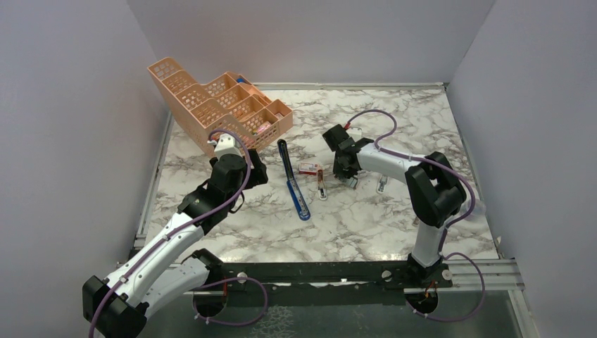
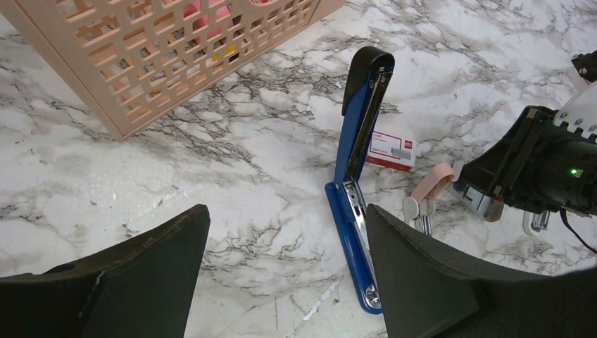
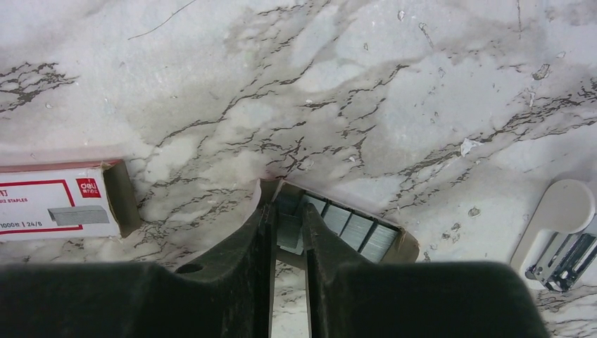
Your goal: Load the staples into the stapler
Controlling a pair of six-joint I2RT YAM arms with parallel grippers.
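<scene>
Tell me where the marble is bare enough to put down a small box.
Free: the far right corner behind the right arm; the near strip between stapler and that arm's base. Crowded: between stapler and right gripper, shut on the staples, beside the cardboard box.

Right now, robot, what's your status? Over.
Left gripper open, near stapler. Right gripper shut on staples. Stapler lies open; small box between it and staples.

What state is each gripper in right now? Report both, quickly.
Left gripper: open, holding nothing.
Right gripper: closed on the silvery-grey ribbed block of staples in its cardboard tray.
</scene>
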